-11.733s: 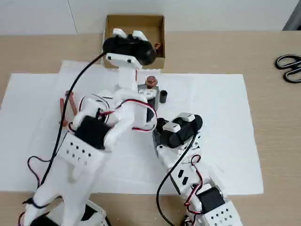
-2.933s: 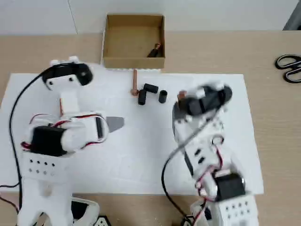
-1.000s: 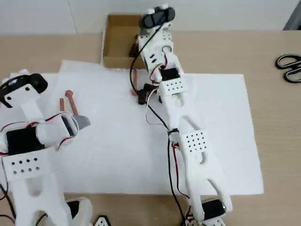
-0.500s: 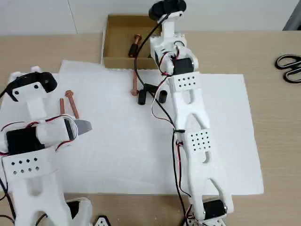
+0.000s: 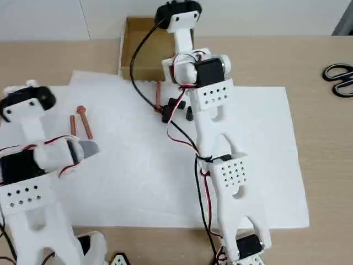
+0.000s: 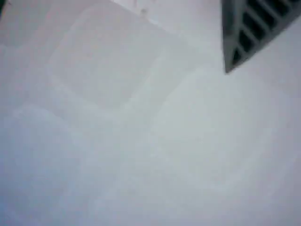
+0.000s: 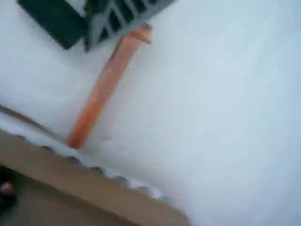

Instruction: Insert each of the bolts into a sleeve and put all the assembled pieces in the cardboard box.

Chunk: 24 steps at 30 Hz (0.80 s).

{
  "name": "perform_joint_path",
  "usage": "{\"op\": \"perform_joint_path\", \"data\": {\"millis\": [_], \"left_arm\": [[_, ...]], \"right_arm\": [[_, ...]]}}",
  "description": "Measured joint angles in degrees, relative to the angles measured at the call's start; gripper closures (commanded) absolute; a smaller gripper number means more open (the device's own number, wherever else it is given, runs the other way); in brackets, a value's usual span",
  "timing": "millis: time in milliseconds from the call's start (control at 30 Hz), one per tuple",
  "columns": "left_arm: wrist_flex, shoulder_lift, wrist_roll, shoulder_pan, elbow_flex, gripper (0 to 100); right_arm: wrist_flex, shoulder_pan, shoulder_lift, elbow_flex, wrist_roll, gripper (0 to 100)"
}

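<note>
The cardboard box stands at the back of the table, and my right arm stretches over its right part. One copper bolt lies on the white sheet just in front of the box, with black sleeves beside it. The right wrist view has this bolt, a black sleeve and the box rim close under my right gripper. Two more bolts lie at the left, just beyond my left gripper, which hangs over bare sheet.
The white foam sheet covers the middle of the wooden table. Black scissors lie at the far right edge. Cables trail from the right arm across the sheet near the sleeves.
My right arm's wrist has swung left across the box, now covering the assembled piece seen lying inside half a second ago. My left arm has shifted slightly left.
</note>
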Motion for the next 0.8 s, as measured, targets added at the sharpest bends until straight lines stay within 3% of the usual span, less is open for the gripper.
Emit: {"op": "perform_joint_path", "data": {"millis": [133,333,567,800], "left_arm": [[0.0,0.0,-1.1,-4.7,0.0,69],[-2.8,0.0,-7.6,-4.4,0.0,69],[-9.9,4.7,-6.8,6.2,-2.2,69],[-7.8,29.5,-5.4,15.3,-22.9,69]], "right_arm": [[0.1,-3.3,6.4,0.1,0.0,81.9],[-0.6,-4.4,11.5,0.2,0.0,81.9],[0.6,1.2,9.1,0.1,0.0,81.9],[1.0,10.4,4.9,0.1,0.0,81.9]]}}
